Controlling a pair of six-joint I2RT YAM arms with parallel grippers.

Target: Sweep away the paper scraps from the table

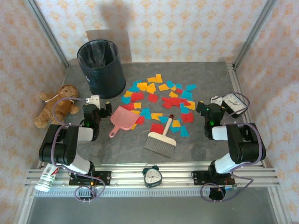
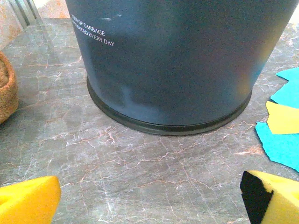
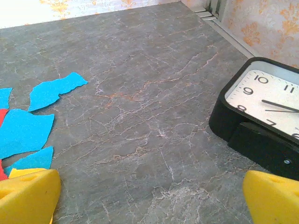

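Grey stone tabletop, scraps strewn across its middle.
Scraps spread from mid-tabletop toward the far edge, beside the bin near the far left corner; dustpan and brush lie at their near side. Left gripper and right gripper both gape, holding nothing.

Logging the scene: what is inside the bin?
A crinkled liner bag lines the bin; nothing else shows in it. Its bottom is too dark, and partly behind the near wall, to call it empty.
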